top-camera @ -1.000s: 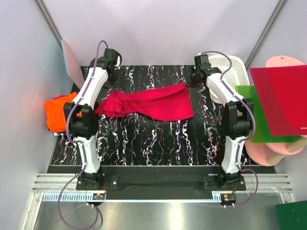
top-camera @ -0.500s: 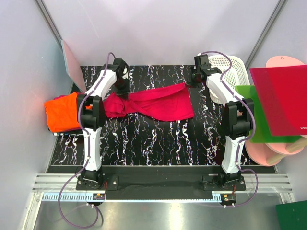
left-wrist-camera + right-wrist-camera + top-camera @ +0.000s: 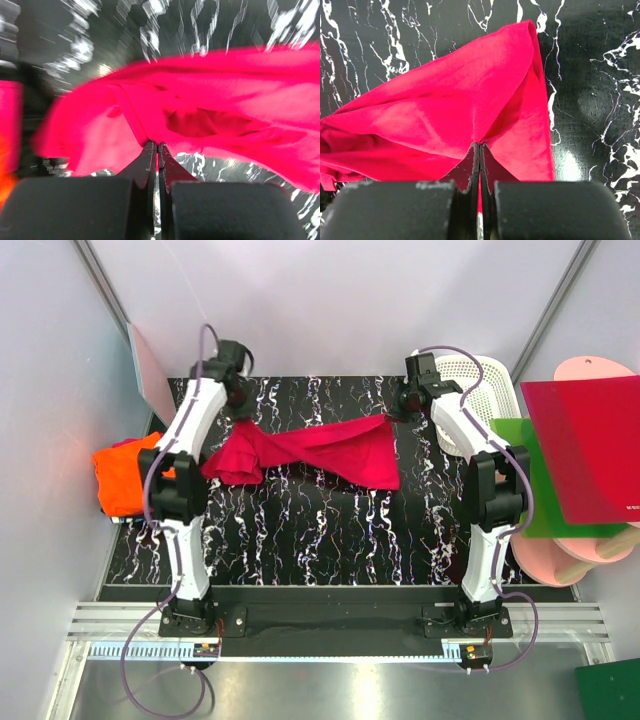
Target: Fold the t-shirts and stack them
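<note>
red t-shirt [image 3: 320, 450]: soft matt cloth, creased. orange t-shirt [image 3: 118, 480] at 9 o'clock: same. table top [image 3: 300, 530]: black, white-veined, slight sheen. basket [image 3: 480, 380] at 2 o'clock: white perforated plastic.

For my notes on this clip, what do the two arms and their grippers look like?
Both the left arm and right arm have white links, black joint housings and black bases. A purple-grey cable loops along each. The left gripper and right gripper each carry two dark, blocky fingers tapering to thin tips. No markings are visible.
</note>
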{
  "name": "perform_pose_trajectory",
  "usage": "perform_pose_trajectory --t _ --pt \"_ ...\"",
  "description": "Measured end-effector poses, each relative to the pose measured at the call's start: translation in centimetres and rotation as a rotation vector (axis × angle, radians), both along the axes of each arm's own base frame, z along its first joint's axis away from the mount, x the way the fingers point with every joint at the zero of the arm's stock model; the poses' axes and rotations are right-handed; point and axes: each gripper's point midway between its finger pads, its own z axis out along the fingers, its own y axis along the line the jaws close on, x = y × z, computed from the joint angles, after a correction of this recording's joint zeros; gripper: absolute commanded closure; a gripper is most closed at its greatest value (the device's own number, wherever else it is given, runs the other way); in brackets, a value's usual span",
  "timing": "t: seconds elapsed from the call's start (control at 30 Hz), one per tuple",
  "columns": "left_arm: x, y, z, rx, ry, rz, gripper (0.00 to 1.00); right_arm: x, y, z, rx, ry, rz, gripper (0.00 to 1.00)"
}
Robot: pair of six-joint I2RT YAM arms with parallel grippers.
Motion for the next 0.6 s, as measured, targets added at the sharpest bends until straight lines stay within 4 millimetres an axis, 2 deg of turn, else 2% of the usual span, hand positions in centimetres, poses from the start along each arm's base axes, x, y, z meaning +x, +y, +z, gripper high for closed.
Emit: perform_pose_trajectory --t 0.1,0.13,0.27,0.33,0.4,0.43,0.5,0.6 --pt "0.7 2.1 5.3 0.012 -0.152 0.071 1.0 0.0 -0.1 0.9 0.0 -0.02 -0.002 1.0" --pt "0.9 2.9 7.8 0.013 -0.224 0.098 1.0 0.1 -0.1 1.6 0.0 -0.04 -0.003 1.0" --pt "1.0 4.4 14.8 -0.007 -0.431 0.136 1.0 0.6 -0.4 5.3 0.004 -0.141 -0.013 1.0" --pt "0.9 4.2 17.1 -0.029 -0.501 0.131 1.0 0.6 -0.5 7.4 0.009 -0.191 -0.014 1.0" --pt "0.8 3.6 17.7 -0.059 -0.524 0.112 1.0 0.7 -0.7 9.1 0.011 -0.235 -0.021 1.0" --pt "0.6 3.0 17.3 -0.08 -0.518 0.095 1.0 0.7 -0.8 9.6 0.012 -0.249 -0.023 1.0" --pt "-0.4 1.9 15.0 -0.11 -0.458 0.056 1.0 0.6 -0.8 10.2 0.015 -0.262 -0.025 1.0" --pt "-2.6 0.2 10.3 -0.136 -0.329 0.002 1.0 0.3 -1.1 10.1 0.008 -0.263 -0.032 1.0"
